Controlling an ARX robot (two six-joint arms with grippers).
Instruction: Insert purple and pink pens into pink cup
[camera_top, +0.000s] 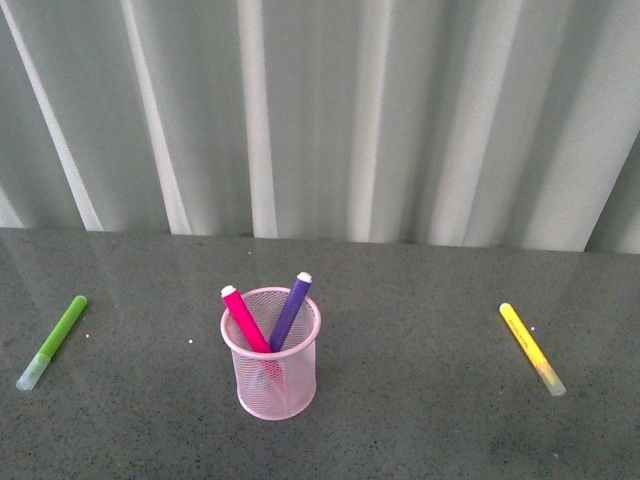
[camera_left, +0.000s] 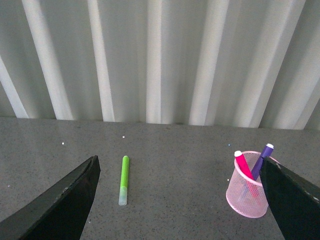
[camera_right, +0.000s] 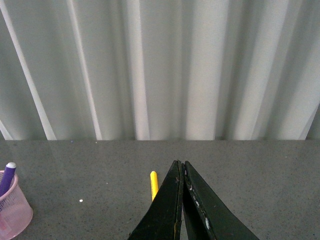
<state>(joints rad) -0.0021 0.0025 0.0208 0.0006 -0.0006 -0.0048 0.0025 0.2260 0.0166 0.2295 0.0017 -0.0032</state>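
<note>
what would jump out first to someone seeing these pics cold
The pink cup at the table's middle, with the pink pen and purple pen standing crossed inside it. A green marker lies far to its left, a yellow marker far to its right, both flat on the grey table.

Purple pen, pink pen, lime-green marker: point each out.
purple pen (camera_top: 292, 308), front view, on its barrel above the cup rim.
pink pen (camera_top: 244, 320), front view, on its barrel above the rim.
lime-green marker (camera_left: 124, 176), left wrist view, mid-barrel.
</note>
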